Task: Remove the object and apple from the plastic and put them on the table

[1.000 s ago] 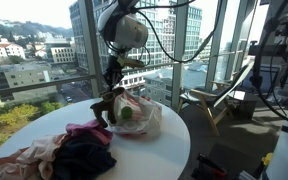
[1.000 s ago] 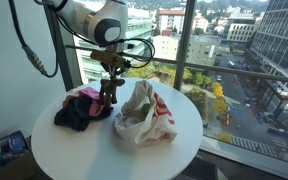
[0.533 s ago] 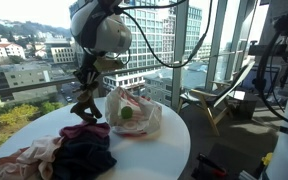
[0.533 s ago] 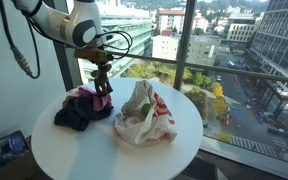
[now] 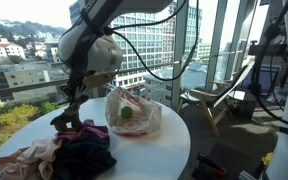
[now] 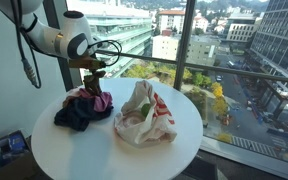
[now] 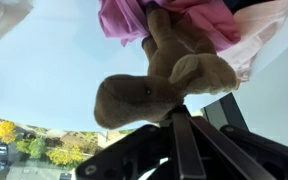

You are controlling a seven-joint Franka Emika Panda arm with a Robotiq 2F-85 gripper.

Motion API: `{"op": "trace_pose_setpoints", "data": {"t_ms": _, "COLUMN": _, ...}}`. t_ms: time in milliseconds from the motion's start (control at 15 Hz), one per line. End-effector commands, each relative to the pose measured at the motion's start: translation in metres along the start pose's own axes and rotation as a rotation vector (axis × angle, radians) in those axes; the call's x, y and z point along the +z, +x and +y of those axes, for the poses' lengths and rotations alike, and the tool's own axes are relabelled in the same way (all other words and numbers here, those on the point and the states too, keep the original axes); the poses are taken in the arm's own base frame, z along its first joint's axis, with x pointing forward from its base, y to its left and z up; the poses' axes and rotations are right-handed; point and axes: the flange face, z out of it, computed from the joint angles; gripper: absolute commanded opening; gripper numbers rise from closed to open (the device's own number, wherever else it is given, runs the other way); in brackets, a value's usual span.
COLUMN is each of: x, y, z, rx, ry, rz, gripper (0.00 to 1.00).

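My gripper [image 5: 68, 106] is shut on a brown stuffed toy [image 5: 63, 117] and holds it just above the pile of clothes, left of the plastic bag [image 5: 136, 113]. In the other exterior view the gripper [image 6: 94, 78] hangs with the toy [image 6: 96, 90] over the pile, apart from the bag [image 6: 144, 116]. The wrist view shows the toy [image 7: 159, 78] pinched between the black fingers [image 7: 182, 140], with pink cloth [image 7: 124, 16] beyond it. A green apple [image 5: 125, 113] lies inside the bag.
A pile of pink, cream and dark clothes [image 5: 69, 150] covers one side of the round white table [image 5: 159, 155]; it also shows in the other exterior view [image 6: 77, 110]. Tall windows stand close behind the table [image 6: 104, 155]. Equipment and cables stand at the right [image 5: 269, 60].
My gripper has carried the brown toy away from the plastic bag and over the clothes pile, lowering slightly. The bag and apple have not moved.
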Motion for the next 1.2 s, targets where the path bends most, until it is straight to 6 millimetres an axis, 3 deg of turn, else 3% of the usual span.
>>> {"op": "trace_pose_setpoints", "data": {"t_ms": 0, "x": 0.017, "y": -0.004, "z": -0.013, "rx": -0.022, "ry": 0.089, "rz": 0.014, "gripper": 0.27}}
{"op": "trace_pose_setpoints", "data": {"t_ms": 133, "x": 0.018, "y": -0.006, "z": -0.014, "rx": -0.012, "ry": 0.110, "rz": 0.020, "gripper": 0.40}}
{"op": "trace_pose_setpoints", "data": {"t_ms": 333, "x": 0.007, "y": -0.006, "z": 0.006, "rx": 0.037, "ry": 0.068, "rz": 0.036, "gripper": 0.64}}
{"op": "trace_pose_setpoints", "data": {"t_ms": 667, "x": -0.010, "y": -0.033, "z": 0.084, "rx": 0.149, "ry": -0.079, "rz": -0.052, "gripper": 0.99}}
{"op": "trace_pose_setpoints", "data": {"t_ms": 933, "x": -0.002, "y": -0.065, "z": 0.155, "rx": 0.286, "ry": -0.181, "rz": -0.126, "gripper": 1.00}}
{"op": "trace_pose_setpoints", "data": {"t_ms": 1133, "x": 0.011, "y": -0.086, "z": 0.188, "rx": 0.368, "ry": -0.223, "rz": -0.217, "gripper": 1.00}}
